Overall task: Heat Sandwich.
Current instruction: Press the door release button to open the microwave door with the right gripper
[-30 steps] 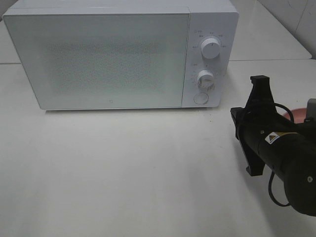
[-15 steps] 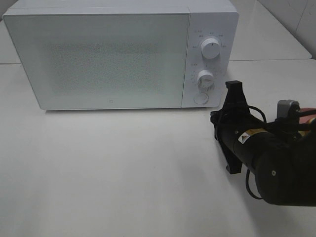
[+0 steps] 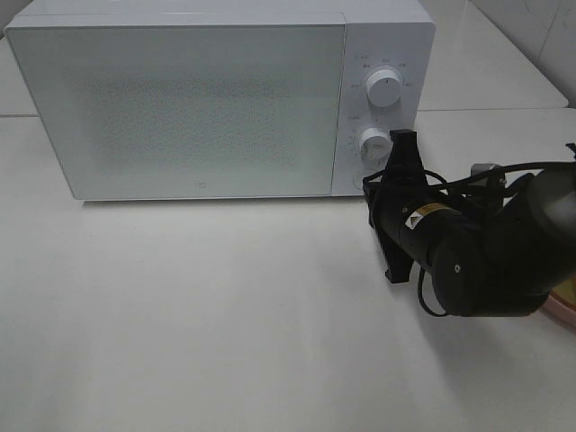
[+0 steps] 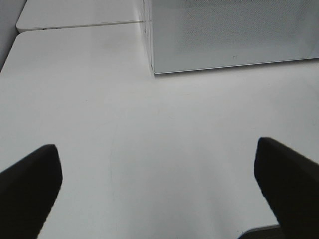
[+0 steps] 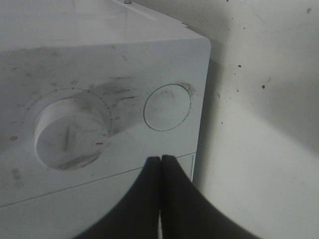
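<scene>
The white microwave (image 3: 180,108) stands at the back of the table with its door closed. My right gripper (image 5: 160,158) is shut and empty, its tips pressed together just below the round door button (image 5: 167,107), beside the lower knob (image 5: 72,132). Whether the tips touch the panel I cannot tell. In the exterior view the right arm (image 3: 432,243) covers the microwave's lower right corner. My left gripper (image 4: 159,189) is open and empty above bare table, facing the microwave's left front corner (image 4: 152,69). The sandwich is mostly out of view.
A sliver of the round pink plate (image 3: 562,310) shows at the right edge behind the right arm. The upper knob (image 3: 385,88) and lower knob (image 3: 375,144) sit on the control panel. The white table (image 3: 180,315) spreads in front of the microwave.
My right arm has moved left and toward the microwave, from the table's right edge to the control panel's lower corner. The microwave door has stayed closed.
</scene>
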`<action>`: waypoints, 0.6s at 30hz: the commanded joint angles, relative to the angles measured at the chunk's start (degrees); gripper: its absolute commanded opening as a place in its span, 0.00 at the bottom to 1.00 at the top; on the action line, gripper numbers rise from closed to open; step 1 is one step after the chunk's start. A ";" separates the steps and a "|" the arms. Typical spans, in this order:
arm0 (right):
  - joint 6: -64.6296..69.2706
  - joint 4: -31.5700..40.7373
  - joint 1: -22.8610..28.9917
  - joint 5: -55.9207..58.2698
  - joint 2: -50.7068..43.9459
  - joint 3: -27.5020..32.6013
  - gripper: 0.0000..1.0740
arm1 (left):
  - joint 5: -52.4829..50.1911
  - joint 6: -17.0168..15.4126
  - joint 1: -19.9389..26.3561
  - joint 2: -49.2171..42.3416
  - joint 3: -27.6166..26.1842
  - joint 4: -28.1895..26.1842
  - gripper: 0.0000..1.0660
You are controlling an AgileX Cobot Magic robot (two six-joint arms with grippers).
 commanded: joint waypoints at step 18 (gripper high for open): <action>0.74 -2.23 -4.70 4.01 6.59 -10.03 0.00 | -0.29 0.00 -0.29 -1.49 -0.34 0.17 0.97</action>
